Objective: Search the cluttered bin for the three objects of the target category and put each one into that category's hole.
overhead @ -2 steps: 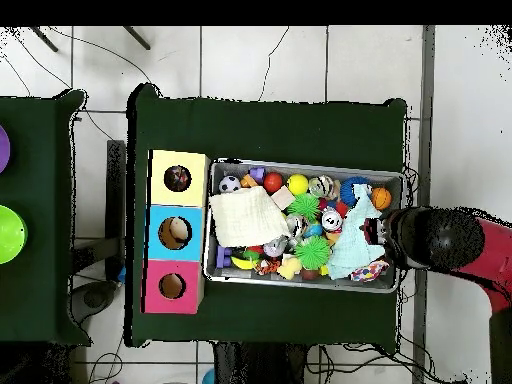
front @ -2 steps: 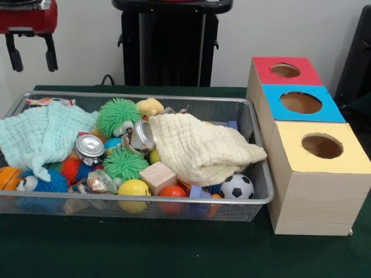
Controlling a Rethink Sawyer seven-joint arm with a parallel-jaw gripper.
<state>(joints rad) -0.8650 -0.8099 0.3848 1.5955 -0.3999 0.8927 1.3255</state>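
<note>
A wire-mesh bin (front @ -2 steps: 255, 124) heaped with balls, cans, blocks and two cloths sits left of three boxes (front @ -2 steps: 316, 174) with round holes, seemingly touching.

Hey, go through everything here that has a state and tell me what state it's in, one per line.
gripper: open, empty, raised above the bin's end
mesh bin: full of clutter
cream cloth: crumpled, draped over toys
mint cloth: crumpled, draped over toys
silver can: lying tipped among the toys
red hole: open
blue hole: open
yellow hole: open
</note>
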